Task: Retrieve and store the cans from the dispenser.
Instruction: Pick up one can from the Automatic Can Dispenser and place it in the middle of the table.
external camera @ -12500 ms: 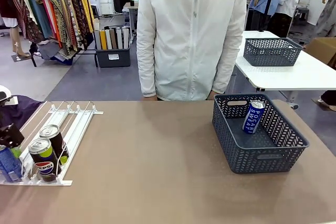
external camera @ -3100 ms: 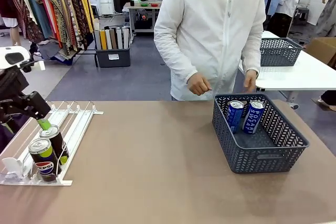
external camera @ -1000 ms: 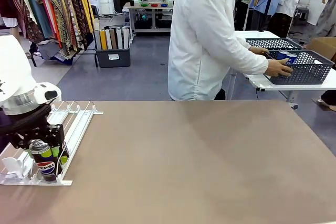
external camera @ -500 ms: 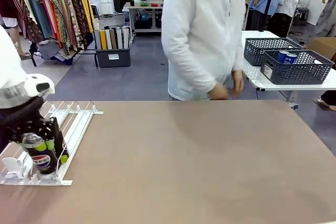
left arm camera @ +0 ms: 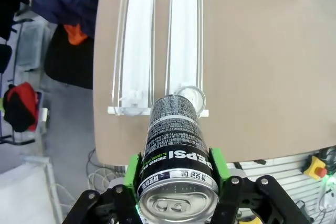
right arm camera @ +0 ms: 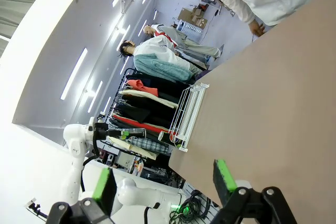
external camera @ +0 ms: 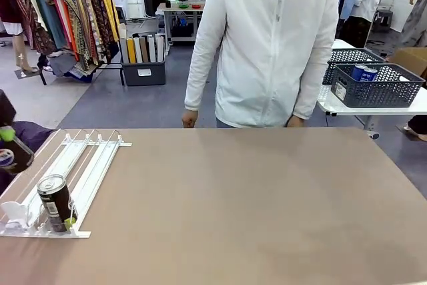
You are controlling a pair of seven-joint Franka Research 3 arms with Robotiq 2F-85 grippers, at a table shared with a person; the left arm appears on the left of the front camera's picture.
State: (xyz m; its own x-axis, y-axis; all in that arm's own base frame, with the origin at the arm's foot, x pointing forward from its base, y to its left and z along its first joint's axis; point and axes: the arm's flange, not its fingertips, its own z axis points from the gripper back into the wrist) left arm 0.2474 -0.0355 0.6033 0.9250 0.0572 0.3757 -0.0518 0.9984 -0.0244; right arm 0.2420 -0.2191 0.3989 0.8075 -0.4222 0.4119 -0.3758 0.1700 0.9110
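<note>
A black Pepsi can (left arm camera: 176, 150) lies clamped between the green pads of my left gripper (left arm camera: 176, 170), high above the white dispenser (left arm camera: 135, 51). In the front view that gripper (external camera: 7, 146) and its can (external camera: 7, 159) sit at the far left edge, left of the dispenser (external camera: 87, 155). Another Pepsi can (external camera: 56, 202) stands at the near stops of the rack, and its silver top (left arm camera: 190, 97) shows in the left wrist view. My right gripper (right arm camera: 164, 179) hangs open over the brown table (right arm camera: 273, 103), far from the dispenser (right arm camera: 188, 109).
A person in a white jacket (external camera: 267, 45) stands at the far edge, hands (external camera: 189, 120) down by the table. A dark grey basket (external camera: 377, 88) with blue cans (external camera: 363, 71) rests on a white side table at the back right.
My left gripper has lifted one Pepsi can out of the rack and carried it left to the picture's edge. The other can now stands at the near stops. The person has turned to face the table.
</note>
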